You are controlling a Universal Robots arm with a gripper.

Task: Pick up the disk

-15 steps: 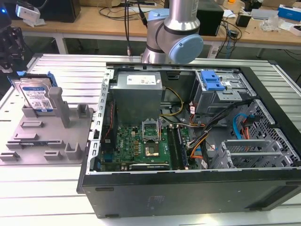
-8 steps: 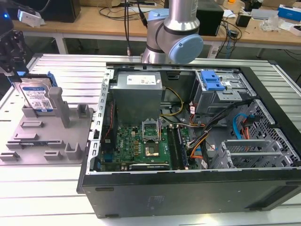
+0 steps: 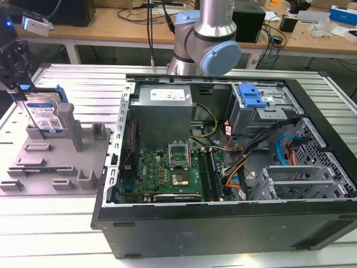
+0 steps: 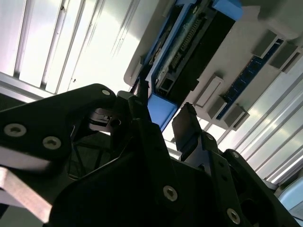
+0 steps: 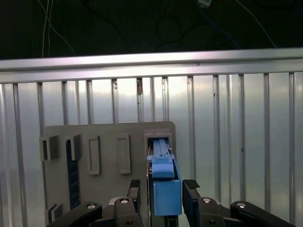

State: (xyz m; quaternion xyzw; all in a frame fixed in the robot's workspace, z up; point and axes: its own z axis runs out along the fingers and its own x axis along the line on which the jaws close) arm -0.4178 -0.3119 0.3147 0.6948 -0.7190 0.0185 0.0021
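Gripper [image 5: 163,184] — fingers [image 5: 190,197] apart, either side of the upright disk [image 5: 165,196] in its grey fixture [image 5: 109,137]

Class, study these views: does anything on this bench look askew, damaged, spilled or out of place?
Nothing stands out. The disk stands on edge in its slot in the grey fixture, the gripper sits open astride its blue rail, and the opened computer case shows no spill or damage.

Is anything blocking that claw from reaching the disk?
Nothing visible does. The gripper is open, its fingers on either side of the disk, which stands on edge in the grey fixture.
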